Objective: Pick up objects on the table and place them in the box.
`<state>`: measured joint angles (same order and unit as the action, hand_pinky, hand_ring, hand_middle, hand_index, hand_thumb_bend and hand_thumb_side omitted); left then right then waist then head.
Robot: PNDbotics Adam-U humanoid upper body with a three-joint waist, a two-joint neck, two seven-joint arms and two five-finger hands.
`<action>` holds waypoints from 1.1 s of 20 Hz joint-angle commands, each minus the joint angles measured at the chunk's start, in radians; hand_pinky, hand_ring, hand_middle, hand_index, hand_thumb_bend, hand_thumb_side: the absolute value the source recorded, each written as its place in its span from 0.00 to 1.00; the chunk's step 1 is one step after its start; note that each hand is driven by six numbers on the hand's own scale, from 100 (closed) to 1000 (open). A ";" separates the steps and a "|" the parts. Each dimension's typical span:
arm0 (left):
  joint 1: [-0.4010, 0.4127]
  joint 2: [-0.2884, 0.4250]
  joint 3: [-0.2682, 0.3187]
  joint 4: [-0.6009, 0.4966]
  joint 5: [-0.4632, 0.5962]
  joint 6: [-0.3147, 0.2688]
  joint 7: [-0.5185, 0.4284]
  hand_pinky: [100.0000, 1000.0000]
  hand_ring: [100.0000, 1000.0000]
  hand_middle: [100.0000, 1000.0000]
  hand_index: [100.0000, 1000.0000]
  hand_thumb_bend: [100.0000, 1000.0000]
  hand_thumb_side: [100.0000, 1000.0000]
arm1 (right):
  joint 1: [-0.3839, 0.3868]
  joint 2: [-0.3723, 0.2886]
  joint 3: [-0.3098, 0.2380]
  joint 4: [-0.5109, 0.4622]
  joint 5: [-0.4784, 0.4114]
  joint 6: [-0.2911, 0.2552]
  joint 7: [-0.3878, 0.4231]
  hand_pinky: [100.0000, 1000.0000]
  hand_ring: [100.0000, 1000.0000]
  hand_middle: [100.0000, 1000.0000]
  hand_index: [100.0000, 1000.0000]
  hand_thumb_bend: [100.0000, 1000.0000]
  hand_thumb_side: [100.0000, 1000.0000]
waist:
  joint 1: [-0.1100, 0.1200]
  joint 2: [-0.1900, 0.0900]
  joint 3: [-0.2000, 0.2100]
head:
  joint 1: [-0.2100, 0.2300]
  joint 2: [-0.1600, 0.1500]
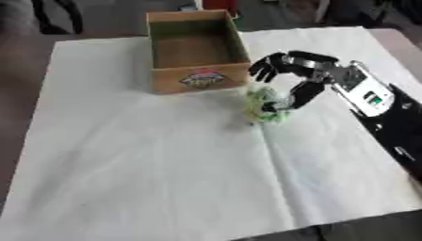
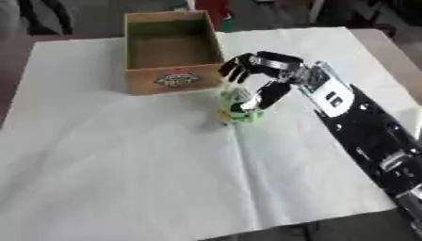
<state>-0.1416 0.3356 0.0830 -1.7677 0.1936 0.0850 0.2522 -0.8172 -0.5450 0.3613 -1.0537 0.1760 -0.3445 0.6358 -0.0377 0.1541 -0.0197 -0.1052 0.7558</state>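
Observation:
A small green and pale yellow object (image 1: pixel 264 106) lies on the white cloth just in front of the box's near right corner. The cardboard box (image 1: pixel 196 49) stands open at the far middle of the table, and I see nothing inside it. My right hand (image 1: pixel 298 70) comes in from the right and arches over the green object. Its fingers (image 1: pixel 263 69) curve down above the object with a gap, while the thumb (image 1: pixel 303 94) sits against the object's right side. My left hand shows in no view.
A white cloth (image 1: pixel 165 164) covers the table, with a crease running from the object toward the near edge. The table's near edge and right edge are close to my right forearm (image 2: pixel 362 127). Dark chair legs and floor lie beyond the far edge.

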 commanded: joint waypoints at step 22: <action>-0.008 0.029 0.007 -0.014 -0.003 0.000 0.000 0.73 0.62 0.58 0.57 0.10 0.38 | -0.030 0.040 -0.123 -0.046 0.354 -0.076 0.250 0.81 0.84 0.83 0.87 0.45 0.12 | 0.006 -0.015 0.011 | -0.006 0.001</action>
<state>-0.1406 0.3357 0.0830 -1.7676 0.1936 0.0850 0.2522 -0.8235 -0.4918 0.2411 -1.0863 0.5179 -0.3418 0.8145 -0.0334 0.1536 -0.0090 -0.1084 0.7557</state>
